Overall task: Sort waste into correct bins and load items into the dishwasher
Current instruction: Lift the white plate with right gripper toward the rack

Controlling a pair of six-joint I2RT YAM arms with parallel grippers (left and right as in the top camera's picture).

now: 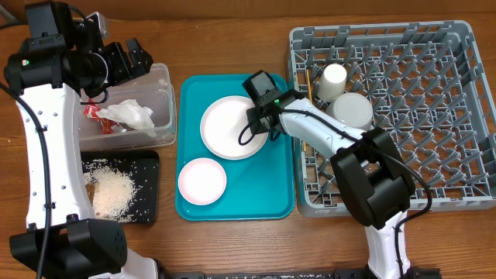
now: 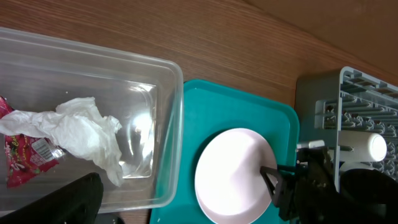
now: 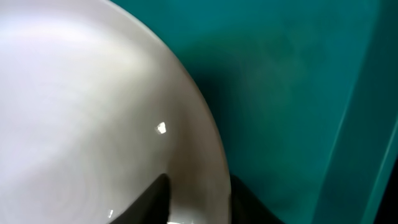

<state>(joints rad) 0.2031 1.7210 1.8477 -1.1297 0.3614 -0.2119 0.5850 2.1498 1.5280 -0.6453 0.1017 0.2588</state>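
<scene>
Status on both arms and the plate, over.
Right gripper straddles white plate rim on teal tray, clamp unconfirmed. Left gripper above clear tub, state unclear. Cup and bowl sit in rack near tray.

One rack [image 1: 449, 116], one teal tray [image 1: 271, 190], one tub [image 1: 167, 93], one black tray [image 1: 147, 209], one plate [image 1: 229, 128], one pink bowl [image 1: 202, 180], one grey bowl [image 1: 353, 111], one cup [image 1: 335, 77], one tissue [image 1: 128, 115], one red wrapper [image 1: 91, 112], one rice heap [image 1: 116, 190]
</scene>
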